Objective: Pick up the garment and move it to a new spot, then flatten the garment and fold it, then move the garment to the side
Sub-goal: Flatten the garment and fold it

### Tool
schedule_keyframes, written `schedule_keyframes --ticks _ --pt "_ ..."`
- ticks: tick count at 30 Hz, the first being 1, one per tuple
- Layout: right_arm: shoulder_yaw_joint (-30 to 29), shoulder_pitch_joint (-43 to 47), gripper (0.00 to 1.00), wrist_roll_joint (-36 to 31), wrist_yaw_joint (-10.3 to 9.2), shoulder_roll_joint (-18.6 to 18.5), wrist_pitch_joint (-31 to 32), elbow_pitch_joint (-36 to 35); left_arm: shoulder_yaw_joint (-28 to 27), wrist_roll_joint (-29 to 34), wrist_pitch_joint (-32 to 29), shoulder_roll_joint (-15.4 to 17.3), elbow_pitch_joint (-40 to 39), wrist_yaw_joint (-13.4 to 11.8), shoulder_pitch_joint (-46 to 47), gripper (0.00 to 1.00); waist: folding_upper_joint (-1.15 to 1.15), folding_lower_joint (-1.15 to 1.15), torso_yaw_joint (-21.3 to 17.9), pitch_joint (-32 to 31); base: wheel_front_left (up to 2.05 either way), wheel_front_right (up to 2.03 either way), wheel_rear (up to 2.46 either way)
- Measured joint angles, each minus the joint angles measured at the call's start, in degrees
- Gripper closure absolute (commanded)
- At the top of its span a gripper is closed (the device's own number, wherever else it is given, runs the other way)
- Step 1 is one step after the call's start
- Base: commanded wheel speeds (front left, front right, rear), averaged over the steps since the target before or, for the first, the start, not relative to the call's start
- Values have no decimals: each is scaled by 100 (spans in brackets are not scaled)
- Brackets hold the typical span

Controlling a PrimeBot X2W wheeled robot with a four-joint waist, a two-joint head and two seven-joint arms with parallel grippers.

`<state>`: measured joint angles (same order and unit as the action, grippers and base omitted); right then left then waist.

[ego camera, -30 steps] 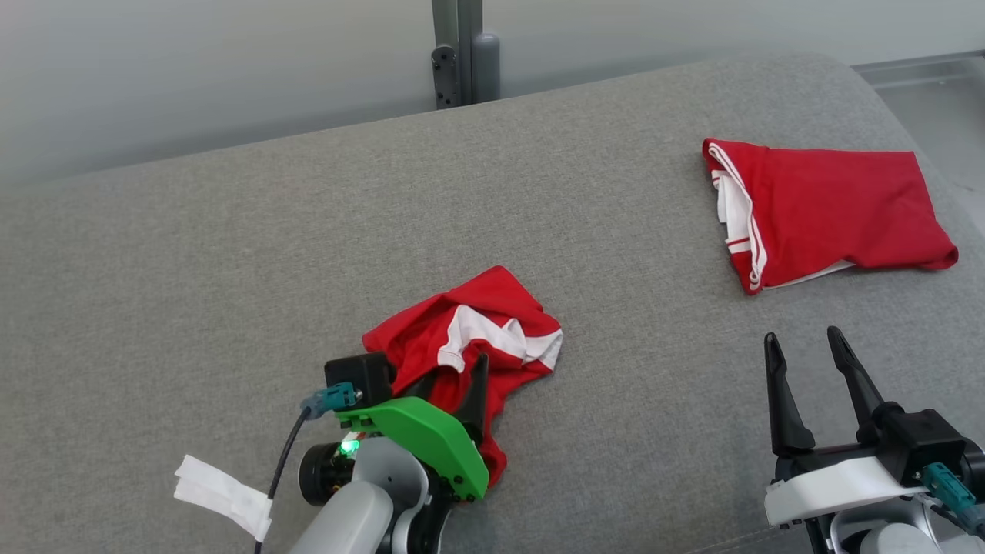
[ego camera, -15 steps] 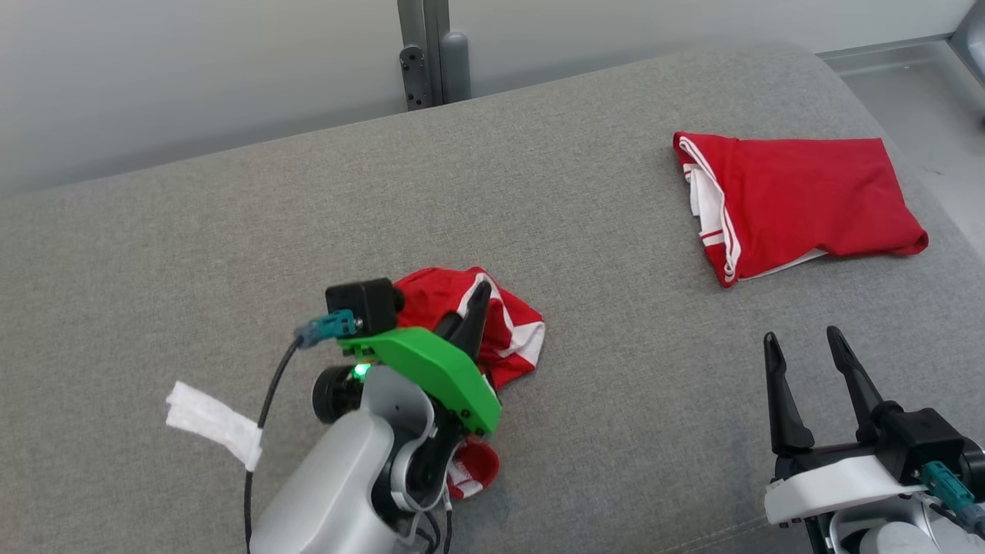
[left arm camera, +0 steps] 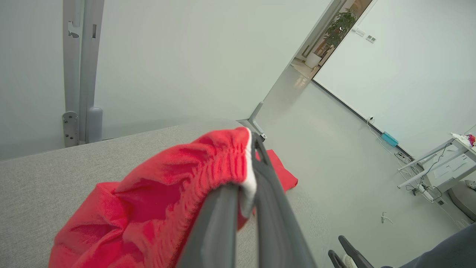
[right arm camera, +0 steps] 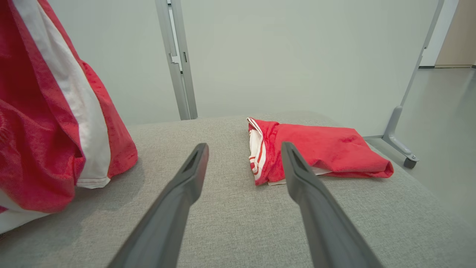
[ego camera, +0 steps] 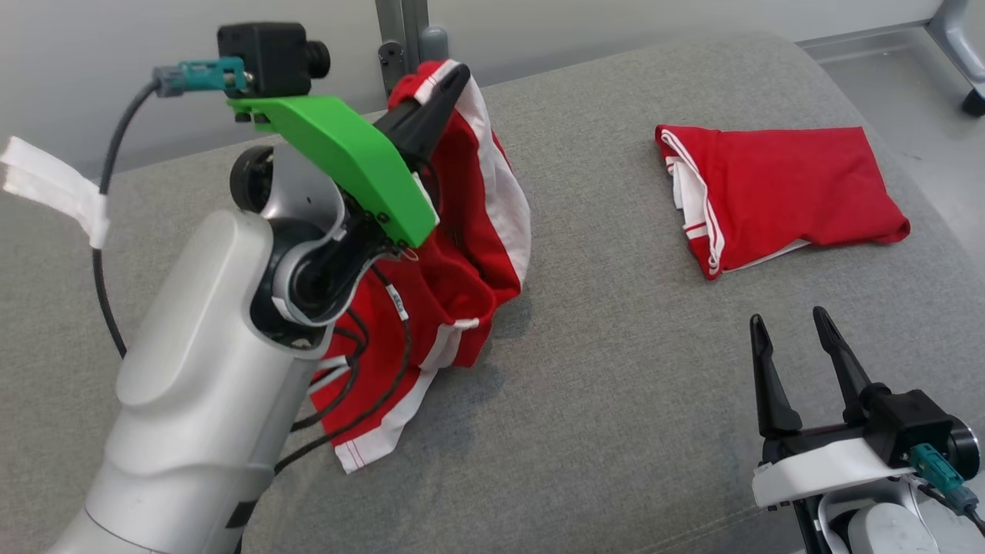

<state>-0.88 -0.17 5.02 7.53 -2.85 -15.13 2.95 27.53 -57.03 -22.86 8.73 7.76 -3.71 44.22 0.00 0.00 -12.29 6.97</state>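
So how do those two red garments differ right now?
The hanging garment is raised, pinched in the left gripper; the folded garment lies on the grey cushion, untouched. The hanging garment droops bunched; the folded garment is flat and neat. Both are red with white stripes.

The garment (ego camera: 465,231) is soft cloth, ribbed at its band. The surface (ego camera: 616,377) is matt weave; the bracket (ego camera: 346,158), smooth plastic.

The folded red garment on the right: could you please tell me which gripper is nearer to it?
Right. The right gripper sits open just in front of the folded garment, not touching; the left gripper is farther left, shut on the lifted garment.
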Motion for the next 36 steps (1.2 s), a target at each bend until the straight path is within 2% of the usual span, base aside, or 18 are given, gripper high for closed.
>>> schedule_keyframes --ticks 5,9,15,19,21,25,28,31,36 --pt "-13 -24 0 76 0 -2 0 2 -112 -91 -186 113 -100 67 299 100 0 0 -129 101 0 0 0" --pt "-33 -23 0 140 0 -2 0 22 41 -241 -259 -20 -385 111 163 100 0 0 -166 202 0 0 0" --pt "-66 -20 0 188 0 -2 1 87 780 -588 -328 -322 -971 177 -1183 100 0 0 -62 268 0 0 0" --pt "-108 -12 0 151 0 0 0 140 1380 -746 -417 -302 -1346 250 -2228 100 0 0 93 277 0 0 0" --pt "-130 -8 0 124 0 -3 0 163 1492 -801 -396 -174 -1502 257 -2676 100 0 0 189 276 0 0 0" --pt "-127 -10 0 69 0 -1 0 208 1296 -1102 -216 281 -1745 208 -3552 100 0 0 398 269 0 0 0" --pt "-133 -7 0 1 0 1 0 227 821 -1222 37 782 -1761 101 -4064 100 0 0 562 266 0 0 0" --pt "-153 -2 0 -68 0 2 0 252 224 -1410 312 1149 -1593 32 -4336 100 0 0 735 267 0 0 0" --pt "-143 8 0 -140 0 3 0 297 -500 -1894 436 1484 -1060 63 -4528 100 0 0 1008 256 0 0 0"
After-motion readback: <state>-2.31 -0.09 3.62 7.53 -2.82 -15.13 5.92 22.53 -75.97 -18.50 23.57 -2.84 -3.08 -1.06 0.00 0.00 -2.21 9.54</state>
